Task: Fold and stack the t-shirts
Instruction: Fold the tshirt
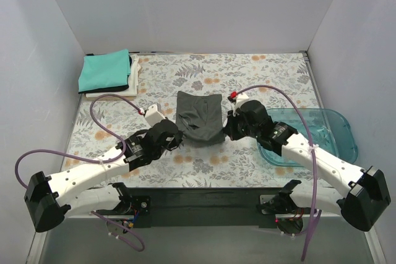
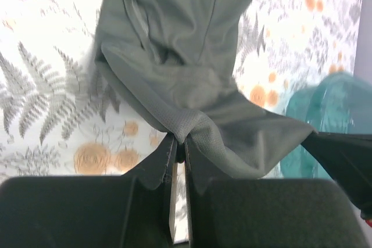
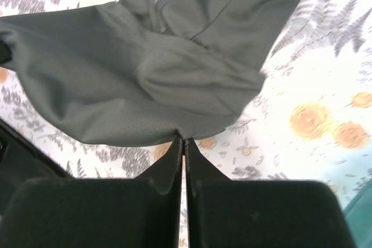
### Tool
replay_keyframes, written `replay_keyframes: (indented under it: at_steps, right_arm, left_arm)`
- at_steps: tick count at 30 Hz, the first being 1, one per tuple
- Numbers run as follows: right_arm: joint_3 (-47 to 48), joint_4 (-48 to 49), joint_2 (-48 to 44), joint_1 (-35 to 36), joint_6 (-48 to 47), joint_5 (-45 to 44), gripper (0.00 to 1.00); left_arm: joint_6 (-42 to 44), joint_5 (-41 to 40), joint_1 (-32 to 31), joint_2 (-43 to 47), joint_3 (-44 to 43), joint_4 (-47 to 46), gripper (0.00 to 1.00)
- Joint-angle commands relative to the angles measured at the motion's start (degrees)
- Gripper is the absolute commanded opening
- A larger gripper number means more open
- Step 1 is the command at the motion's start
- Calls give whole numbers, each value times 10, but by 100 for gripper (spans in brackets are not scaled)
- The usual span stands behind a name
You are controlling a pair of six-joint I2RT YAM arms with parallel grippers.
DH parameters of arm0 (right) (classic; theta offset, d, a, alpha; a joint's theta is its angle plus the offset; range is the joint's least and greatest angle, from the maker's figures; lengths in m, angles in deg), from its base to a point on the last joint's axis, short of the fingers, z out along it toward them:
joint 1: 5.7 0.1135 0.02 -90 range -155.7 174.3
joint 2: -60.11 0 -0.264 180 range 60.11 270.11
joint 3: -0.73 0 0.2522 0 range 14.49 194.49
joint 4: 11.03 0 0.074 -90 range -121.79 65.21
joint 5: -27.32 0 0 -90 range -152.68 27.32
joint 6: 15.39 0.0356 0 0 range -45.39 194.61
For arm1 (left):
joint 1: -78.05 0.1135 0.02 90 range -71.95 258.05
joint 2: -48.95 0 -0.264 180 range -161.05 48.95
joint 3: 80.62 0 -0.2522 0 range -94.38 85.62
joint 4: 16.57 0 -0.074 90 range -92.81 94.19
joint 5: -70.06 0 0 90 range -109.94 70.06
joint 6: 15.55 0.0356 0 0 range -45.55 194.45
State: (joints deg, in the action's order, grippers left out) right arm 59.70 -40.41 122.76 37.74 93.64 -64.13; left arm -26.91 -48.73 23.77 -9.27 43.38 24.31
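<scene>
The charcoal-grey t-shirt lies partly folded in the middle of the floral table, its near edge lifted. My left gripper is shut on the shirt's near left corner. My right gripper is shut on the near right corner. The shirt hangs stretched between both grippers and trails away onto the table. A stack at the far left holds the teal t-shirt on top, with a black edge and the cream-white shirt under it.
The translucent blue-green tub stands at the right, under my right arm; it shows in the left wrist view. White walls close in the table on three sides. The floral tablecloth lies bare behind the shirt.
</scene>
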Motion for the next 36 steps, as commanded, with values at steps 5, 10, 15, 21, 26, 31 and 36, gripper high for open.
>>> replay_keyframes:
  at_steps: [5,10,15,21,26,31,36]
  right_arm:
    - [101,11,52,-63,-48,2,1]
    - [151,12,94,-105,-70,68,1]
    - [197,11,157,-138,-85,122,1]
    - [261,11,225,-181,-90,163,1]
    - [298,11,292,-210,-92,208,1]
    - [353,11,362,-235,-90,224,1]
    - [414,11,436,-253,-87,230,1]
  left_arm:
    - [60,-109,41,-76,-103,2,0]
    - [93,-29,137,-131,-130,-41,0]
    - [137,-4,183,-170,-161,-91,0]
    - [167,23,225,-258,-218,-97,0]
    - [178,51,258,-321,-267,-99,0]
    - [194,71,285,-393,-313,-100,0]
    - [209,110,316,-465,-373,-99,0]
